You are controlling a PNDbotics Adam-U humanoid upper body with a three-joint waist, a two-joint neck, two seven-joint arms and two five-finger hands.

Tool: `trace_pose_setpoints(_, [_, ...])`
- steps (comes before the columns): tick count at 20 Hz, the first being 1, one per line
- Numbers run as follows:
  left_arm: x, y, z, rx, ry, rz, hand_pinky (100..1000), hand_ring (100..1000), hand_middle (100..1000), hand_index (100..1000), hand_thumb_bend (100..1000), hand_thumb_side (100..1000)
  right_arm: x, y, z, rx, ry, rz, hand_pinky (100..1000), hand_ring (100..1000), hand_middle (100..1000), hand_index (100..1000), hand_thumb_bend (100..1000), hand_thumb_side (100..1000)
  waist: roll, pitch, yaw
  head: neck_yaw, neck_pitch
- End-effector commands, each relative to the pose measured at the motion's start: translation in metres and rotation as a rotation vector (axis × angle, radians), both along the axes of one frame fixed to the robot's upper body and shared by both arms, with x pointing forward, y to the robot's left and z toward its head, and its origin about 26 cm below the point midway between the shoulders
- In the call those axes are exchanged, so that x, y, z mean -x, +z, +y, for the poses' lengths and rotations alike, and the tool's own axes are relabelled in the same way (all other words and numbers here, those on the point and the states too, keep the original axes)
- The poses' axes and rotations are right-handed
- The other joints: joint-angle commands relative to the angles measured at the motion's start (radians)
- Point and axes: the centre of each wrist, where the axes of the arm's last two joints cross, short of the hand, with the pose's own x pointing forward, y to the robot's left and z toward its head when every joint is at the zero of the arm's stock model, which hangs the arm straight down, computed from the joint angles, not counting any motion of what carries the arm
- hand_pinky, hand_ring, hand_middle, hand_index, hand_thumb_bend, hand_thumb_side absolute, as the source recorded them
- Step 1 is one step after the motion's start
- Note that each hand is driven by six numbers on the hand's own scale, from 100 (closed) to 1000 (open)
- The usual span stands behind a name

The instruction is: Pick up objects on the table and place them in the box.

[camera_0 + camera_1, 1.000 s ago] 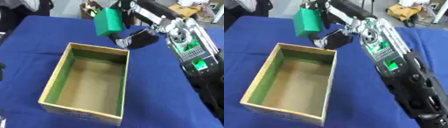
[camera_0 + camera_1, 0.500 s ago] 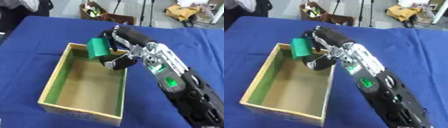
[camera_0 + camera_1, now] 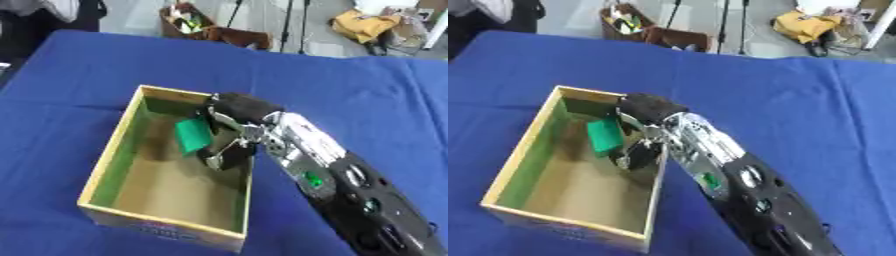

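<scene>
1. The right hand (image 3: 229, 137) reaches from the lower right of the frame into the box (image 3: 103, 157), its fingers curled round a green block (image 3: 192, 135).
2. The block hangs tilted inside the box, near its right wall, in the upper half.
3. The box sits centre left on the blue table (image 3: 350, 95).

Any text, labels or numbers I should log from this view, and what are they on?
Nothing can be read.
Box: a blue and red mark on the outside of its near wall, too blurred to read.
Green block in the right hand: no print seen.
Right arm: small green marks, not legible.
</scene>
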Motion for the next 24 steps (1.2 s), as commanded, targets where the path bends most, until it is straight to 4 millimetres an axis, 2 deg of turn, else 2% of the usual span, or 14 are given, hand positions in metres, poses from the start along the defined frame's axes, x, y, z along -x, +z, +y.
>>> trace_pose_setpoints(1, [0.002,0.009,0.002,-0.02,-0.003,-0.028,100,355,378,511,100,881,0.0,0.007,0.002,0.047,0.049,0.015,714,1000,650,679,100,218,0.006,-0.024,0.001,-0.001,-0.007])
trace_pose_setpoints(2, [0.002,0.009,0.002,-0.02,-0.004,-0.027,100,355,378,511,100,881,0.0,0.008,0.001,0.065,0.073,0.032,730,1000,694,743,100,211,0.006,-0.025,0.001,-0.001,-0.007])
trace_pose_setpoints(3, [0.002,0.009,0.001,-0.019,-0.005,-0.025,100,355,378,511,100,881,0.0,0.011,0.0,0.076,0.092,0.044,754,1000,776,844,100,197,0.006,-0.025,0.0,-0.001,-0.008])
trace_pose_setpoints(4, [0.002,0.009,0.001,-0.019,-0.006,-0.024,100,355,378,511,100,881,0.001,0.016,-0.002,0.077,0.11,0.041,771,1000,815,873,100,451,0.006,-0.025,-0.001,-0.001,-0.008])
trace_pose_setpoints(5, [0.002,0.008,0.001,-0.019,-0.006,-0.023,100,355,378,511,100,880,0.002,0.021,-0.003,0.071,0.13,0.032,792,1000,856,906,100,745,0.007,-0.025,-0.002,0.0,-0.008])
trace_pose_setpoints(6, [0.002,0.008,0.001,-0.019,-0.005,-0.022,100,355,379,511,100,880,0.005,0.028,-0.005,0.057,0.152,0.01,802,1000,875,923,100,892,0.007,-0.025,-0.003,0.0,-0.008])
trace_pose_setpoints(7, [0.002,0.008,0.002,-0.018,-0.004,-0.022,100,356,379,511,100,879,0.006,0.034,-0.007,0.045,0.166,-0.013,807,1000,881,930,158,996,0.008,-0.026,-0.004,0.0,-0.008])
trace_pose_setpoints(8, [0.002,0.008,0.002,-0.016,-0.002,-0.023,100,357,380,512,100,878,0.008,0.041,-0.01,0.032,0.174,-0.04,811,1000,885,933,279,1000,0.008,-0.026,-0.005,0.0,-0.008])
trace_pose_setpoints(12, [0.003,0.007,0.002,-0.006,0.004,-0.021,100,357,381,513,100,879,0.015,0.061,-0.021,-0.023,0.163,-0.13,815,1000,892,938,539,1000,0.012,-0.026,-0.01,-0.012,-0.003])
trace_pose_setpoints(16, [0.003,0.006,0.001,-0.003,0.003,-0.015,100,357,381,512,100,880,0.023,0.075,-0.032,-0.087,0.164,-0.174,818,1000,886,939,572,1000,0.017,-0.025,-0.021,-0.044,0.002])
trace_pose_setpoints(19, [0.003,0.005,0.001,-0.004,-0.002,-0.009,100,357,381,512,100,881,0.028,0.084,-0.041,-0.145,0.164,-0.186,820,1000,878,935,553,1000,0.02,-0.025,-0.028,-0.067,0.004])
trace_pose_setpoints(21, [0.003,0.004,0.0,-0.002,-0.003,-0.005,100,356,379,511,100,881,0.033,0.093,-0.05,-0.238,0.158,-0.213,819,1000,850,922,470,1000,0.025,-0.026,-0.037,-0.084,0.008])
trace_pose_setpoints(23, [0.003,0.003,0.0,-0.001,-0.004,-0.002,100,356,376,511,100,881,0.04,0.105,-0.063,-0.377,0.143,-0.247,817,1000,826,912,275,1000,0.029,-0.026,-0.046,-0.091,0.017])
trace_pose_setpoints(24, [0.004,0.003,0.0,0.0,-0.003,-0.001,100,356,375,511,100,881,0.044,0.111,-0.072,-0.461,0.132,-0.266,818,1000,821,907,208,1000,0.031,-0.026,-0.051,-0.092,0.021])
